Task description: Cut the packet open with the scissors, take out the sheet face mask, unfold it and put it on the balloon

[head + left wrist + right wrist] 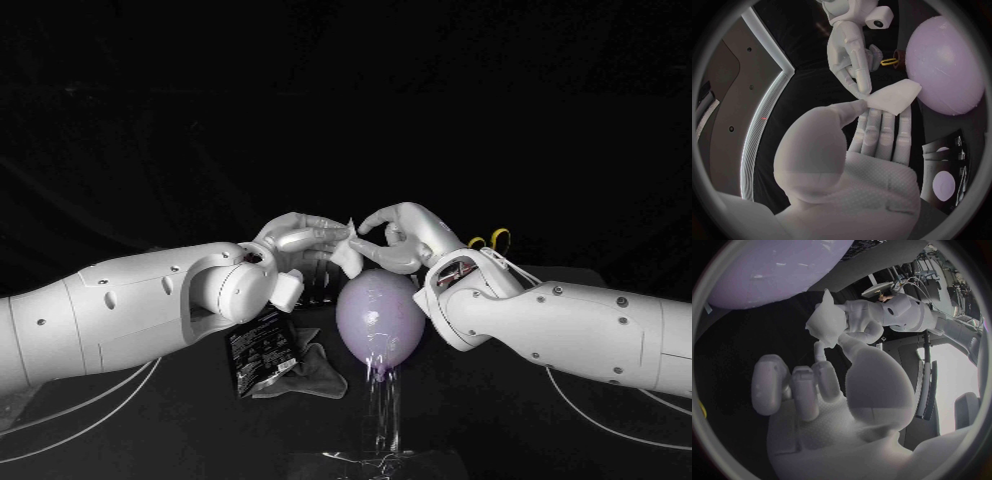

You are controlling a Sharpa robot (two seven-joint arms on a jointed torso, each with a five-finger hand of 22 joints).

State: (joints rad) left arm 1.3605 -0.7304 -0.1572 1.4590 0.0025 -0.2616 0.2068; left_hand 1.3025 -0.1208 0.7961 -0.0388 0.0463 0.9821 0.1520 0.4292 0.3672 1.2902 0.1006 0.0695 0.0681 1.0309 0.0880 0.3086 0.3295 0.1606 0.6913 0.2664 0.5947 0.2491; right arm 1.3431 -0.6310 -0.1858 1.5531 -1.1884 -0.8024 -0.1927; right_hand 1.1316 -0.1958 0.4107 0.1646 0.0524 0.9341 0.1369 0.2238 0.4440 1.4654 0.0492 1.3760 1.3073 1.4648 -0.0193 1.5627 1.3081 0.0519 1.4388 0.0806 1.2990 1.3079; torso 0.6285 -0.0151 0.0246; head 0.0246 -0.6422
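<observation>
Both hands meet above the balloon [379, 315], with the folded face mask [346, 256] between them. The left hand [296, 240] pinches one edge of the white sheet between thumb and fingertips, its other fingers lying straight beneath. The right hand [398, 236] has its thumb and one outstretched finger still apart at the opposite corner, with the rest of its fingers curled in. The mask hangs clear of the desk [490, 430], just above and slightly to the left of the balloon's crown, and is still folded small.

Holding the sheet by two opposed edges would let the hands draw apart and open the folds. Doing so directly over the balloon probably keeps the later placement short.

The packet [260, 350] lies on the desk under the left forearm, already emptied to judge by the mask being out. A crumpled grey piece [312, 378] that cannot be identified sits beside it. The scissors [490, 240] rest behind the right wrist, yellow handles showing, well apart from the work.

The balloon rises on a clear stand [378, 430]. Its rounded top sits close beneath both wrists, so a widening pull is likely to brush it. The limp sheet may also cling to itself rather than open.
</observation>
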